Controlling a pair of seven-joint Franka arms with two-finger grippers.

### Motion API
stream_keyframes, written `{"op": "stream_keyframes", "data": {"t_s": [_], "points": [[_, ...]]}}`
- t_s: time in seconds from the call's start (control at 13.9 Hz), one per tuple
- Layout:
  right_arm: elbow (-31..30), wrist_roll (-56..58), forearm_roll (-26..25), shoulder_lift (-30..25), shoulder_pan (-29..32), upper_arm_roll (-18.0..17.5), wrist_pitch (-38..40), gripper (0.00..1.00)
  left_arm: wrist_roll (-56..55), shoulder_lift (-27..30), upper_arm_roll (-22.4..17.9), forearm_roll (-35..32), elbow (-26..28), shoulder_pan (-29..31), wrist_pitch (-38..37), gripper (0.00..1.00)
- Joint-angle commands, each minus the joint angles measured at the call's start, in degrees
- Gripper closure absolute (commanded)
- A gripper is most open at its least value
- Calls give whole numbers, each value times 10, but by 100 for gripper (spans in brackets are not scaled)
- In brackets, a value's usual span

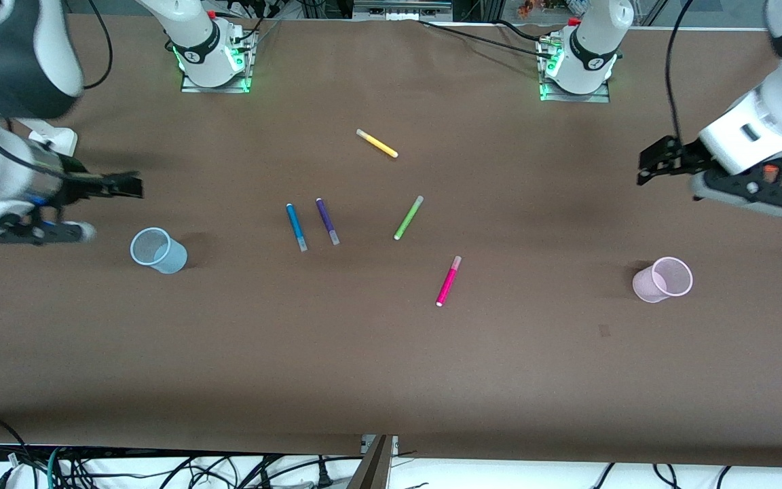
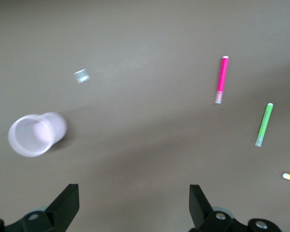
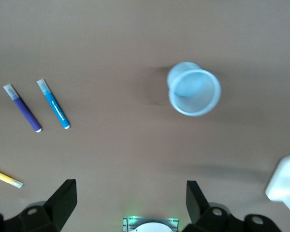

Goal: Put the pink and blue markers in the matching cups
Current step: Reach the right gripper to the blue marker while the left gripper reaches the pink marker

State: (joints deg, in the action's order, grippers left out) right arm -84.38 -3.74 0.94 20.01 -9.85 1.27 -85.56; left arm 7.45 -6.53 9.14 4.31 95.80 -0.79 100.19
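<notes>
The magenta-pink felt-tip marker lies flat on the brown table, between the two arms' ends and a little toward the left arm's. Its long axis runs slightly slanted, pale cap farther from the front camera than its coloured end. The pale pink translucent cup stands upright near the left arm's end, well apart from it.

The left gripper hovers empty over bare table above that cup's end, jaws spread wide; in its wrist view the pink marker and pink cup both lie ahead of the open jaws, to either side. Judged from this, the left arm is the nearer one for the pink marker and would hardly need to turn its jaws to close across the marker's length.

The bright blue felt-tip marker lies beside a dark purple pen, almost parallel and close but not touching. The pale blue translucent cup stands near the right arm's end. The right gripper hangs just beside that cup, released and holding nothing, so it is the nearer one to the blue marker.
</notes>
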Motion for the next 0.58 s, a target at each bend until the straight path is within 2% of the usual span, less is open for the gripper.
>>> {"op": "stream_keyframes", "data": {"t_s": [0.0,0.22,0.5], "points": [[5,-3,11,37,-35,2,-31,0,-20,-70,30,2,-4,-4,61,0],[5,-4,12,81,-70,2,-68,0,-44,-150,33,-2,0,-45,140,0],[1,-6,13,141,-118,2,-141,0,-193,-252,33,-70,0,-128,259,0]]}}
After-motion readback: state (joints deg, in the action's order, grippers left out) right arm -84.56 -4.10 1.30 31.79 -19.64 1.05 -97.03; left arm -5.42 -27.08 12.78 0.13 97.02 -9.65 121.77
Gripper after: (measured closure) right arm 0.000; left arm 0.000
